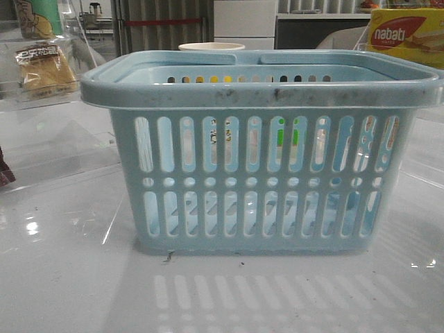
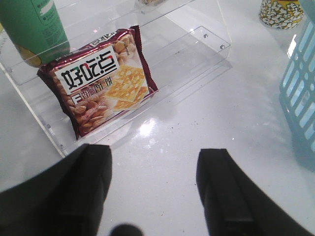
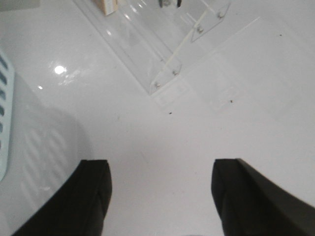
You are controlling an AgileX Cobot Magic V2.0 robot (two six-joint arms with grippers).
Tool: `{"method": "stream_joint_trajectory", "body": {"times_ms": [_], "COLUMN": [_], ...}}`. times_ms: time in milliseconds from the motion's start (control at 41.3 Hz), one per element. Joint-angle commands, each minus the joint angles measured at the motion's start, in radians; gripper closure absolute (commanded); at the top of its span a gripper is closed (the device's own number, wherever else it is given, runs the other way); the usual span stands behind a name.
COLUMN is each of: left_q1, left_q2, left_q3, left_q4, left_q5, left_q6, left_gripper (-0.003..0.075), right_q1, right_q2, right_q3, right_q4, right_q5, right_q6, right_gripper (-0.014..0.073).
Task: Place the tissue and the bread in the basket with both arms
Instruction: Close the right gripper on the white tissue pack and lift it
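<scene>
Left black two-fingered gripper (image 2: 155, 189) spread wide over bare white tabletop (image 2: 187, 147), nothing between the fingers. Right black two-fingered gripper (image 3: 160, 196) likewise released, fingers well apart above the same white surface, grasping nothing.

Ahead of the left gripper, on a clear acrylic shelf (image 2: 197, 54): a dark-red snack packet printed with biscuits and peanuts (image 2: 101, 81), leaning slightly, just beside a green cylindrical container (image 2: 34, 27). Near the far corner of that view, a yellow-patterned cup (image 2: 280, 12), and at the side the slotted wall of the large light-blue rectangular plastic basket (image 2: 302, 88).

In the front view, basket (image 1: 260, 90) standing upright in the middle of the table, thick rim scuffed with dark marks, handles folded down. Golden-brown bread in a clear wrapper with a dark label (image 1: 45, 69) propped on the acrylic shelf to the left of the basket, well apart from it. Yellow-and-red "nabati" box (image 1: 406, 35) behind to the right. Cream-coloured round rim (image 1: 211, 47) just visible behind the basket. Tissue pack not identifiable for certain in any view.
</scene>
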Motion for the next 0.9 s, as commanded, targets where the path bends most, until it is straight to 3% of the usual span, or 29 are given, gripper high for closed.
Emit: {"method": "stream_joint_trajectory", "body": {"times_ms": [0,557,872], "left_q1": [0.001,0.001,0.001], "left_q2": [0.006,0.006,0.006], "left_q3": [-0.030,-0.030,-0.030], "left_q4": [0.000,-0.008,-0.008], "left_q5": [-0.080,-0.080,-0.080], "left_q6": [-0.001,-0.001,-0.001], "left_gripper": [0.0268,0.0268,0.0268], "right_q1": [-0.030,-0.034,-0.034], "right_q2": [0.076,0.584,0.753], "right_q3": [-0.106,-0.540,-0.668], "right_q4": [-0.017,-0.016,0.000], "right_q5": [-0.086,-0.135,-0.188], "right_q6": [-0.002,-0.003,-0.003], "right_gripper": [0.0049,0.0049,0.0051]}}
